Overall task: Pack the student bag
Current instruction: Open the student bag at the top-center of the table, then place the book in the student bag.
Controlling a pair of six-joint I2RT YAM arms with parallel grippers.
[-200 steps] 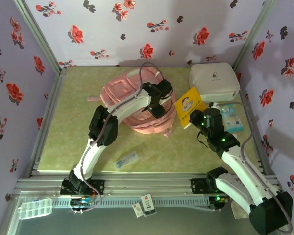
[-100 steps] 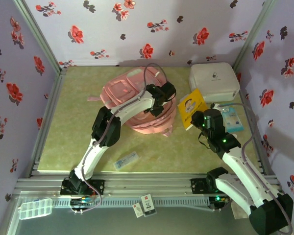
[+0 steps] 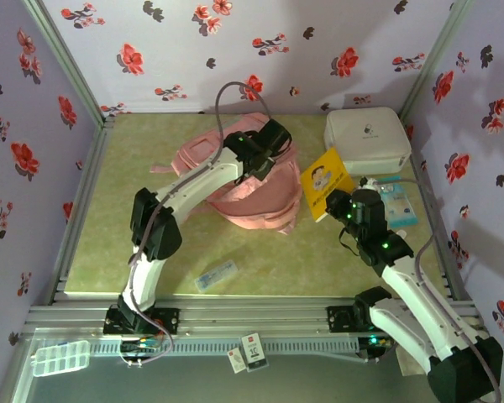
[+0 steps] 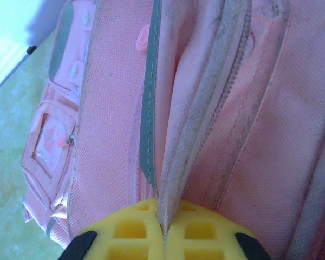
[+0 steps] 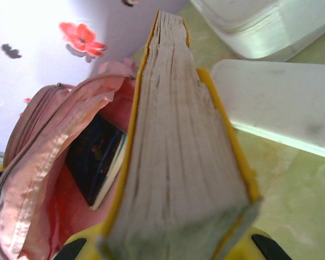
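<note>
Left gripper (image 4: pixel 163 238): closed tight, its yellow pads (image 4: pixel 130 230) pinching a zip-edged fold of the student bag (image 4: pixel 249 108).

Right gripper (image 5: pixel 173 246): clamped on a yellow book (image 5: pixel 173 151), page edges facing the wrist camera. The book is tilted just beside the bag's open mouth, where a dark flat item (image 5: pixel 95 157) lies inside.

The student bag (image 3: pixel 252 201) lies at rear centre of the green table (image 3: pixel 126 243). A white hard case (image 3: pixel 365 138) sits in the rear right corner, beyond the book (image 3: pixel 326 180).

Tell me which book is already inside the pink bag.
The dark-covered book, down in the open student bag; the yellow book is outside, in the right gripper.
</note>
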